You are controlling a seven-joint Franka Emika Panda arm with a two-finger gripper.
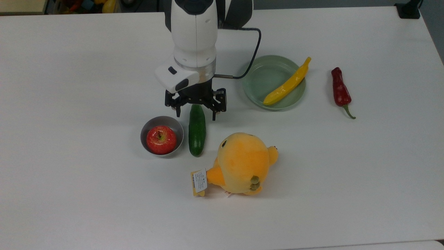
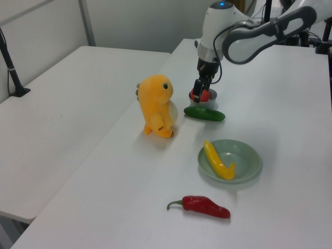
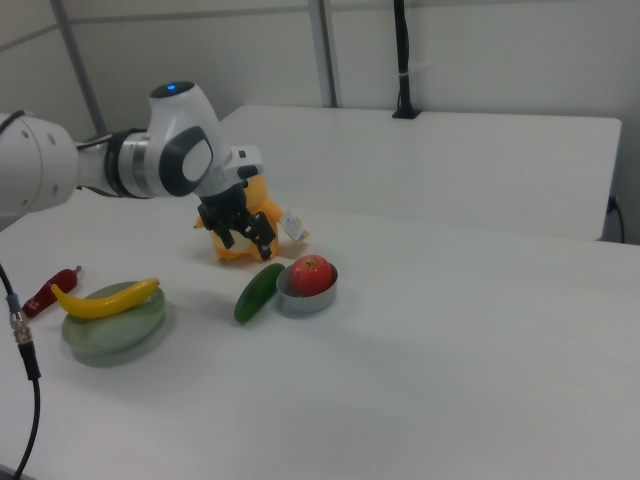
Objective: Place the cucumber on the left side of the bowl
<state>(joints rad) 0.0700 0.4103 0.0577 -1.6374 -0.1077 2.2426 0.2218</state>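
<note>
White bench (image 1: 69, 104) with a matte top, evenly lit, soft shadows only. Beside it, across a narrow gap, a second white table (image 2: 62, 104); in the right view, another white table (image 3: 450, 150) behind. Pale grey partition walls (image 3: 480, 50) with thin metal posts (image 3: 325, 50). Black stand (image 2: 11, 67) clamped at the second table's far edge, another black pole (image 3: 402, 60) on the rear table. Dark clutter past the bench's far edge (image 1: 83, 5) in the top view.

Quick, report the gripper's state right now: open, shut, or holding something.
Gripper: open, holding nothing; it is above the end of the cucumber, which lies on the table beside the bowl.
</note>
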